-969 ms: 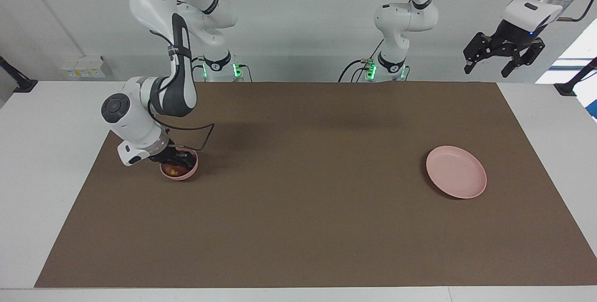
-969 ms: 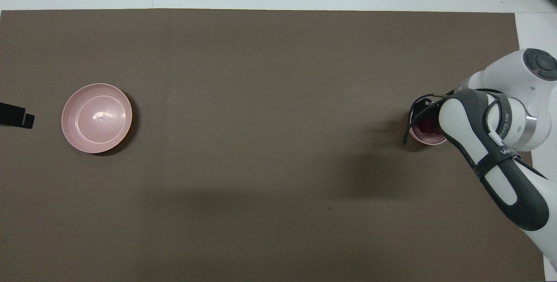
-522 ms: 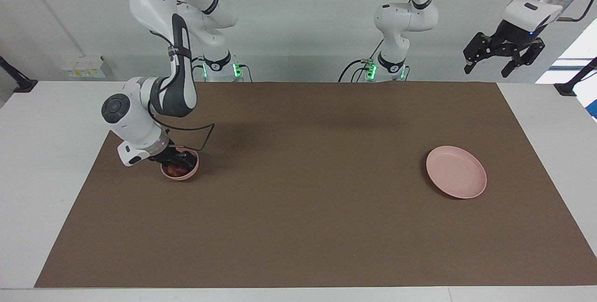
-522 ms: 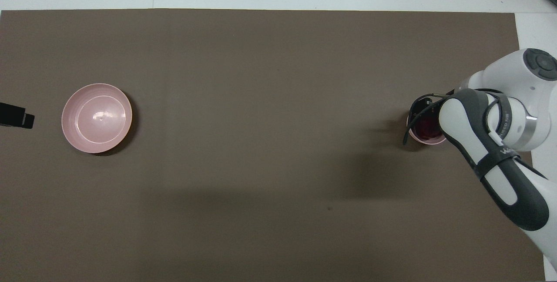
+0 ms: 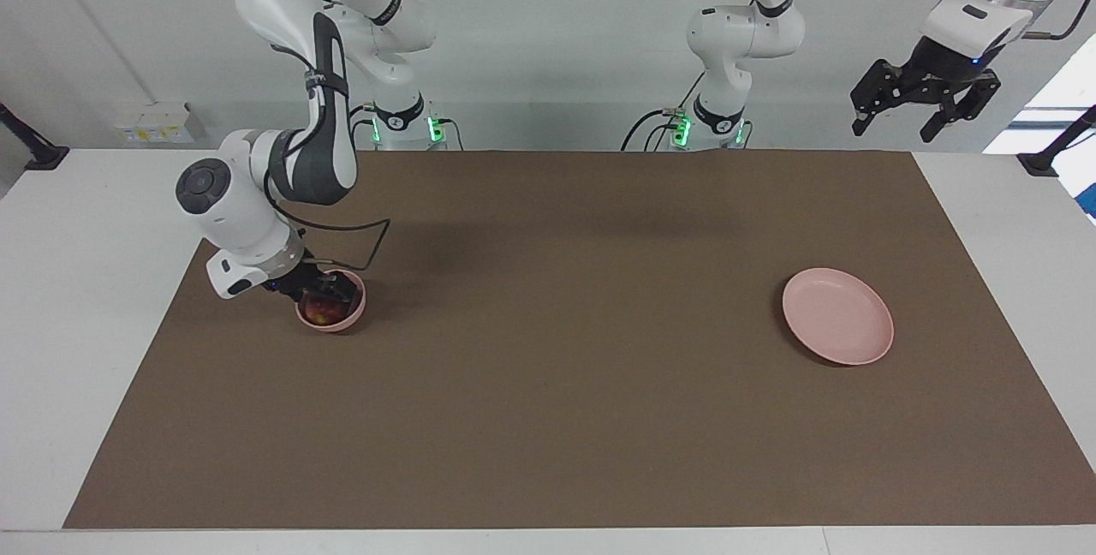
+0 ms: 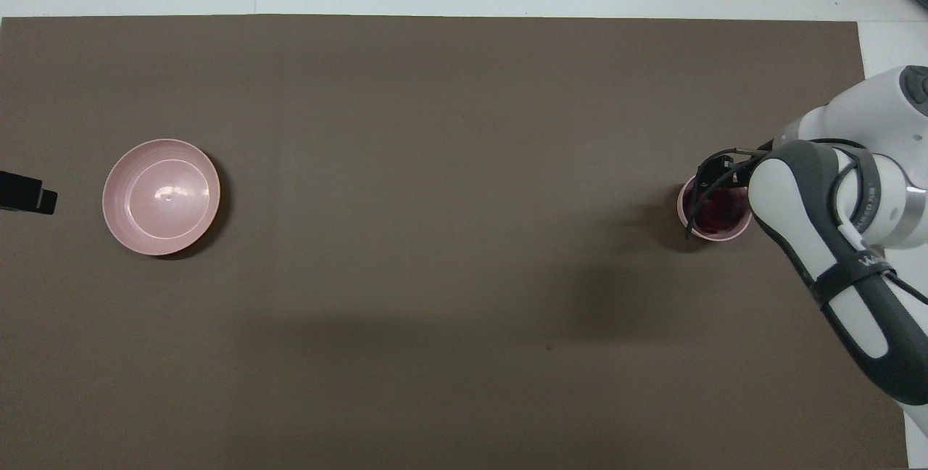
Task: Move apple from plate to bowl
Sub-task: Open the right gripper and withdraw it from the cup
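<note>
The dark-red apple (image 5: 318, 310) (image 6: 718, 210) lies in the small pink bowl (image 5: 344, 323) (image 6: 707, 236) at the right arm's end of the table. My right gripper (image 5: 321, 288) (image 6: 719, 174) hangs just over the bowl's robot-side rim. It is open, with its fingers apart and off the apple. The flat pink plate (image 5: 837, 315) (image 6: 161, 196) sits bare at the left arm's end. My left gripper (image 5: 925, 114) waits open, high above that end of the table. Only its dark tip (image 6: 25, 192) shows in the overhead view.
A brown mat (image 5: 565, 384) covers most of the white table (image 5: 94, 221). The right arm's white forearm and a looping black cable (image 5: 368, 247) stand over the mat beside the bowl.
My right gripper has opened and risen a little from the bowl. More of the apple shows in the bowl. The left arm has not moved.
</note>
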`<state>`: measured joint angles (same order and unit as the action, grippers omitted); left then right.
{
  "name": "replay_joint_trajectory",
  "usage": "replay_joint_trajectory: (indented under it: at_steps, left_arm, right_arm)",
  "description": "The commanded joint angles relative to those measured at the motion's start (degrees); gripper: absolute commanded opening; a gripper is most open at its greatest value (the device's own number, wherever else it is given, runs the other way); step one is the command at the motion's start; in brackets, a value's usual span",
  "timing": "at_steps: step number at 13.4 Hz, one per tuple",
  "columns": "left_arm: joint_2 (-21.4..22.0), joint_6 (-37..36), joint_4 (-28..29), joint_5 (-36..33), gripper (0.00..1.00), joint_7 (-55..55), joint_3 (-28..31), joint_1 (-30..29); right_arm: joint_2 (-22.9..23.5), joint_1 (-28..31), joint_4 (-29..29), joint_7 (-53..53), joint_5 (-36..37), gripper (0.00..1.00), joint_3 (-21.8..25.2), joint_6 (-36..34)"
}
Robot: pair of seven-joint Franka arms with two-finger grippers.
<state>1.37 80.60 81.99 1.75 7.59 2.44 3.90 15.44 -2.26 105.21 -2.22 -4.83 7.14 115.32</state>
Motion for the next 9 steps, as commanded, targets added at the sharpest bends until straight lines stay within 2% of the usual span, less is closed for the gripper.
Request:
replay_joint_trajectory:
  at_steps: [1,5,9]
  left_arm:
    - [0.74,-0.80,0.28,-0.96,1.00,-0.39,-0.07,-0.04]
    - [0.74,-0.80,0.28,-0.96,1.00,-0.39,-0.07,-0.04]
    - [0.74,-0.80,0.28,-0.96,1.00,-0.39,-0.07,-0.04]
  right_arm:
    - [-4.35,0.06,-0.44,-2.61,3.42,1.00,-0.46,-4.21]
    - [-7.25,0.15,-8.78,-2.62,3.51,1.00,-0.28,-16.06]
    - [-13.14,0.15,-9.58,-2.62,3.77,1.00,-0.28,-21.17]
